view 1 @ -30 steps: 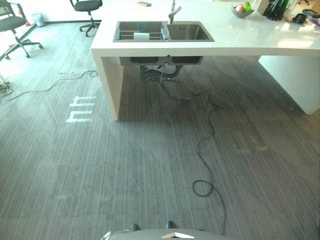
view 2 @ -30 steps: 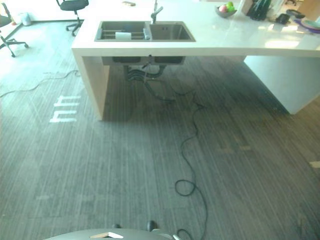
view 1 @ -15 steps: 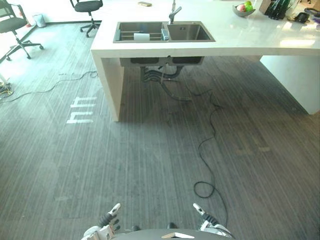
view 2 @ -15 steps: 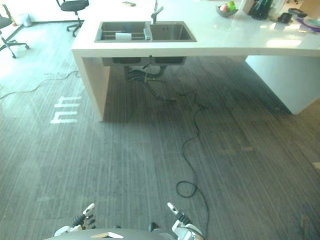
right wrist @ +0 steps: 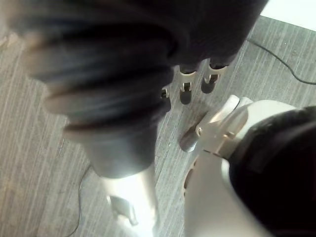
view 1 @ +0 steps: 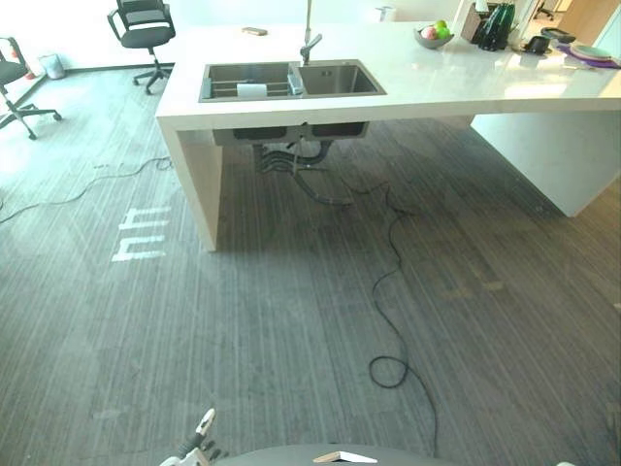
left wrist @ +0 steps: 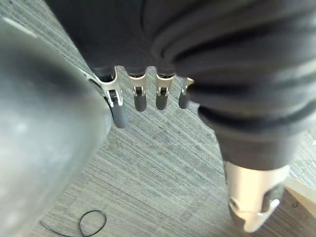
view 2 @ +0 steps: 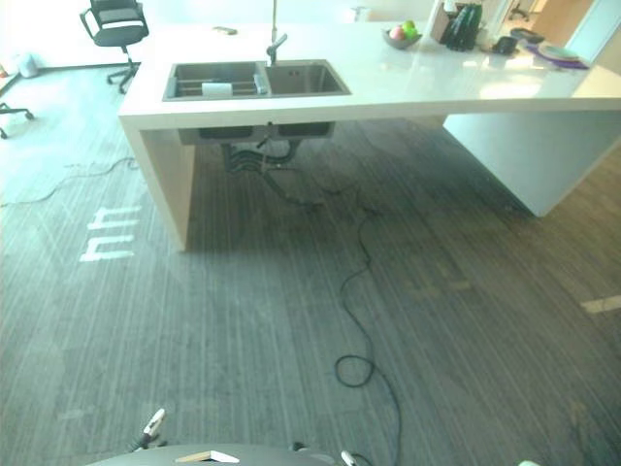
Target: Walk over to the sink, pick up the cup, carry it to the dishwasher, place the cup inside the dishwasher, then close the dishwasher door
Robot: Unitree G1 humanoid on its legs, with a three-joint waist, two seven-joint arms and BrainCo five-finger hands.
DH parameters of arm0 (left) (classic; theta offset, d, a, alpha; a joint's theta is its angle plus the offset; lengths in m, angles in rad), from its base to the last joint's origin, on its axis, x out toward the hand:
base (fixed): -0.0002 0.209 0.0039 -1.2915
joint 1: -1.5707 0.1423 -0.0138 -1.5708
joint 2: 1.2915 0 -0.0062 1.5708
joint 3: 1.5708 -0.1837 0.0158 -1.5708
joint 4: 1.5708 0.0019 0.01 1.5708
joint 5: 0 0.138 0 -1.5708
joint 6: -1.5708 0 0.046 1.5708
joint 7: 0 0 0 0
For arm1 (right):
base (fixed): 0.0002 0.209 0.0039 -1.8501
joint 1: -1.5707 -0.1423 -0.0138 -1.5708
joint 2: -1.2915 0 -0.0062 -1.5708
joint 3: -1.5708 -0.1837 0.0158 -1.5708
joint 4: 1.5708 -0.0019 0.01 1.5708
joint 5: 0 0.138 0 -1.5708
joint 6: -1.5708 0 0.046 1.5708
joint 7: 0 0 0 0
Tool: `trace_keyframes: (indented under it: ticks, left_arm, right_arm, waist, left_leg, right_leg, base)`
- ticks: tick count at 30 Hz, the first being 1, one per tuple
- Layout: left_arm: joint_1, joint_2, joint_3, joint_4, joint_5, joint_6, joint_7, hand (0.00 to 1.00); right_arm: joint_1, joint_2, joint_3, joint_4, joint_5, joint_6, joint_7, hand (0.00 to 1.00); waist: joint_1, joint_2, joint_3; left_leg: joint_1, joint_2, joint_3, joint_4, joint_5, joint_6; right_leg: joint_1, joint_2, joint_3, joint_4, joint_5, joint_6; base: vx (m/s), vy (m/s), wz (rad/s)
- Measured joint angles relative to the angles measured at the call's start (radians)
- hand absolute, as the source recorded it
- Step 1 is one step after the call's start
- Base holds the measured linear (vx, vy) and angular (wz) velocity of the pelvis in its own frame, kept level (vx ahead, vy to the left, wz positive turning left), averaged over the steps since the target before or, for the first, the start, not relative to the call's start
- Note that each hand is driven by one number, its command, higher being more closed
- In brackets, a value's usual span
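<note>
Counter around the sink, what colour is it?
White; the counter shows best in the left eye view.

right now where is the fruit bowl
In the left eye view the fruit bowl sits on the white counter, right of the sink and just left of some dark bottles.

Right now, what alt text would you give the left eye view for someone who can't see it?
A white counter with a double sink and faucet stands ahead across a grey floor. A white item, perhaps the cup, lies in the sink's left basin; a fruit bowl sits farther right. The left hand barely shows at the bottom edge.
</note>
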Motion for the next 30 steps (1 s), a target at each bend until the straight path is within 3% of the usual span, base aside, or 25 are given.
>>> trace_keyframes:
  ticks: [6, 9, 12, 14, 16, 19, 21, 23, 24, 25, 26, 28, 30]
  left_arm:
    - [-0.011, -0.002, -0.029, 0.0, 0.011, -0.004, 0.035, 0.0]
    - [-0.033, 0.007, -0.094, -0.003, 0.082, -0.048, 0.063, 0.0]
    - [-0.052, 0.029, -0.145, -0.027, 0.161, -0.103, 0.065, 0.0]
    - [-0.064, 0.029, -0.172, -0.031, 0.178, -0.121, 0.085, 0.0]
    - [-0.073, 0.03, -0.173, -0.033, 0.176, -0.139, 0.108, 0.0]
    - [-0.076, 0.028, -0.183, -0.052, 0.141, -0.174, 0.111, 0.0]
    - [-0.076, 0.008, -0.207, -0.155, 0.115, -0.187, 0.115, 0.0]
    - [-0.076, -0.026, -0.211, -0.243, 0.078, -0.198, 0.127, 0.0]
    - [-0.076, -0.037, -0.224, -0.295, 0.054, -0.2, 0.134, 0.0]
    - [-0.077, -0.044, -0.238, -0.324, 0.042, -0.2, 0.138, 0.0]
    - [-0.074, -0.051, -0.279, -0.379, 0.023, -0.201, 0.143, 0.0]
    - [-0.081, -0.062, -0.3, -0.452, 0.023, -0.199, 0.145, 0.0]
    - [-0.078, -0.058, -0.316, -0.476, 0.021, -0.185, 0.159, 0.0]
  right_arm:
    - [-0.013, -0.018, 0.084, -0.011, 0.044, -0.025, -0.001, 0.0]
    - [-0.017, -0.024, 0.135, -0.041, 0.068, -0.023, -0.005, 0.0]
    - [-0.035, -0.021, 0.202, -0.041, 0.085, -0.024, -0.019, 0.0]
    - [-0.036, -0.022, 0.203, -0.04, 0.104, -0.02, -0.039, 0.0]
    - [-0.029, -0.02, 0.196, -0.039, 0.137, -0.013, -0.045, 0.0]
    - [-0.007, -0.004, 0.158, -0.04, 0.154, -0.008, -0.046, 0.0]
    - [0.034, 0.018, 0.114, -0.041, 0.154, -0.002, -0.051, 0.0]
    - [0.076, 0.044, 0.073, -0.041, 0.161, 0.017, -0.053, 0.0]
    - [0.104, 0.062, 0.057, -0.04, 0.161, 0.028, -0.051, 0.0]
    - [0.114, 0.069, 0.042, -0.042, 0.161, 0.032, -0.049, 0.0]
    - [0.121, 0.074, 0.022, -0.047, 0.162, 0.037, -0.042, 0.0]
    - [0.118, 0.073, -0.017, -0.049, 0.162, 0.046, -0.021, 0.0]
    - [0.106, 0.059, -0.056, -0.054, 0.162, 0.048, -0.006, 0.0]
  waist:
    - [-0.003, -0.004, 0.0]
    - [-0.001, -0.013, 0.004]
    - [-0.001, -0.06, 0.039]
    - [-0.01, -0.057, 0.069]
    - [-0.025, -0.05, 0.086]
    - [-0.027, -0.052, 0.095]
    - [-0.028, -0.054, 0.107]
    - [-0.026, -0.063, 0.12]
    - [-0.027, -0.059, 0.122]
    - [-0.03, -0.056, 0.118]
    - [-0.048, -0.014, 0.119]
    - [-0.051, 0.015, 0.121]
    - [-0.055, 0.021, 0.118]
  left_leg:
    - [-0.008, -0.003, -0.003, -0.015, 0.004, 0.005]
    - [-0.049, -0.01, -0.006, 0.013, -0.014, 0.012]
    - [-0.066, -0.038, -0.008, 0.062, -0.033, 0.029]
    - [-0.031, -0.032, -0.032, 0.054, -0.036, 0.035]
    - [-0.013, -0.009, -0.045, 0.062, -0.061, 0.035]
    - [-0.003, 0.049, -0.066, 0.096, -0.115, -0.008]
    - [0.002, 0.081, -0.093, 0.115, -0.154, -0.044]
    - [0.04, 0.09, -0.116, 0.139, -0.197, -0.075]
    - [0.07, 0.107, -0.129, 0.157, -0.239, -0.102]
    - [0.081, 0.128, -0.133, 0.167, -0.256, -0.106]
    - [0.087, 0.168, -0.139, 0.184, -0.273, -0.104]
    - [0.075, 0.206, -0.141, 0.243, -0.258, -0.119]
    - [0.056, 0.242, -0.173, 0.348, -0.207, -0.135]
  right_leg:
    - [-0.026, -0.004, -0.01, 0.025, -0.024, 0.003]
    - [-0.151, -0.054, -0.052, 0.252, -0.13, 0.013]
    - [-0.255, -0.129, -0.083, 0.498, -0.209, 0.019]
    - [-0.292, -0.144, -0.104, 0.597, -0.217, 0.033]
    - [-0.32, -0.135, -0.11, 0.597, -0.262, 0.026]
    - [-0.388, -0.109, -0.105, 0.447, -0.193, 0.027]
    - [-0.431, -0.128, -0.102, 0.293, -0.079, 0.04]
    - [-0.437, -0.16, -0.077, 0.252, -0.04, 0.037]
    - [-0.435, -0.168, -0.068, 0.286, 0.016, 0.031]
    - [-0.44, -0.16, -0.074, 0.335, 0.033, 0.027]
    - [-0.472, -0.147, -0.102, 0.453, -0.015, -0.005]
    - [-0.511, -0.14, -0.12, 0.588, -0.126, -0.03]
    - [-0.49, -0.136, -0.148, 0.681, -0.249, -0.044]
  base:
    - [-0.03, -0.016, 0.01]
    - [-0.01, 0.02, 0.05]
    - [0.03, 0.006, 0.06]
    - [0.1, -0.013, 0.11]
    - [0.09, -0.038, 0.18]
    - [0.16, -0.102, 0.24]
    - [0.34, -0.258, 0.46]
    - [0.44, -0.351, 0.4]
    - [0.49, -0.369, 0.33]
    - [0.51, -0.374, 0.4]
    - [0.41, -0.289, 0.3]
    - [0.51, -0.34, 0.19]
    - [0.59, -0.375, 0.24]
